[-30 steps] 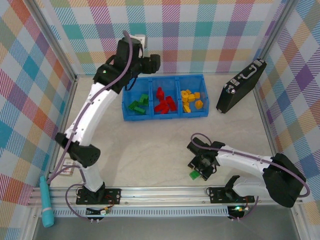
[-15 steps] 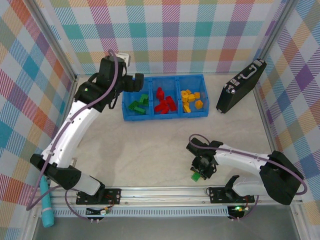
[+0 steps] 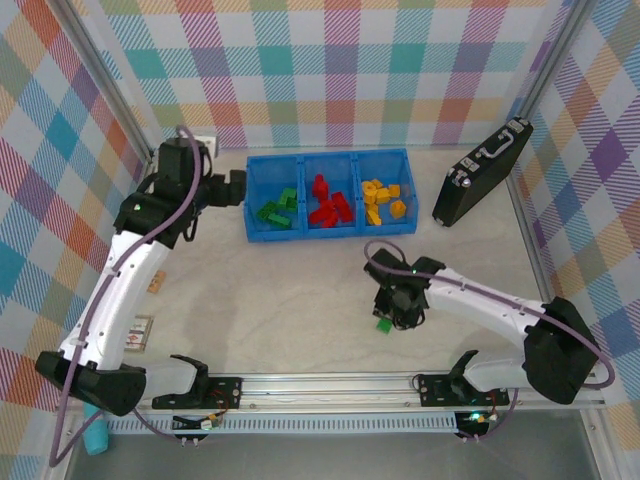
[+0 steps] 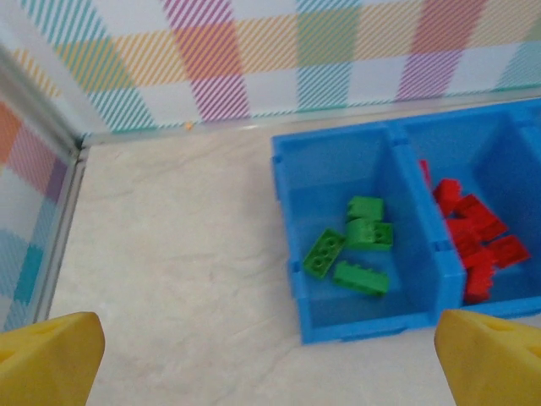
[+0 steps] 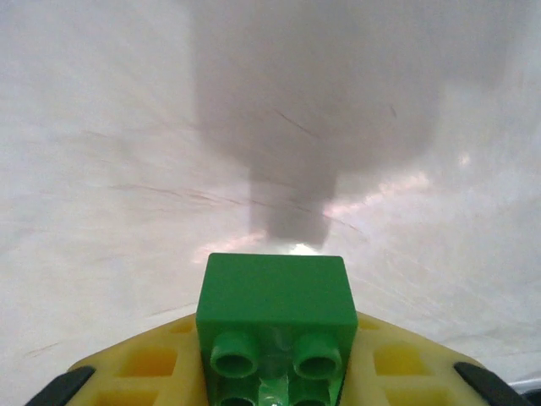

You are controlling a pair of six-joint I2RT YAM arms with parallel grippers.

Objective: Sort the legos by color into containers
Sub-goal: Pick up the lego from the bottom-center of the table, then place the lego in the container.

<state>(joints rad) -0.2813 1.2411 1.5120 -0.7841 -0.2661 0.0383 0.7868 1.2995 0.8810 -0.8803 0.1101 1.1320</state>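
Low and right of centre in the overhead view, we see the right gripper (image 3: 392, 316) clamped on a single green brick (image 3: 383, 325), a small block of glossy hard plastic. From the right wrist, this brick sits squeezed between two yellow fingers (image 5: 152, 364) whose faces are moulded with square waffle-like recesses. Its round studs point toward the lens and its flat smooth side faces up in the frame. Beneath it the table (image 3: 290, 300) is pale and faintly veined like marble, with a soft grey shadow across it. We cannot tell whether the brick touches that surface.

At the upper left of the overhead view, the left gripper (image 3: 237, 187) hangs just beside the left end of the blue bin (image 3: 326, 156) with its jaws spread wide apart. From the left wrist, its blunt yellow fingertips (image 4: 51, 355) sit in the two bottom corners of the frame.

We read the bin as one piece of bright moulded plastic with three rectangular compartments side by side. Four green legos (image 4: 355, 245) lie loose in the left one, red legos (image 3: 328, 205) are heaped in the middle one, and yellow-orange legos (image 3: 383, 200) fill the right one.

A black hard case (image 3: 482, 170) with silver latches stands at the upper right, apart from the bin, and striped plaid walls (image 3: 400, 70) close in the scene
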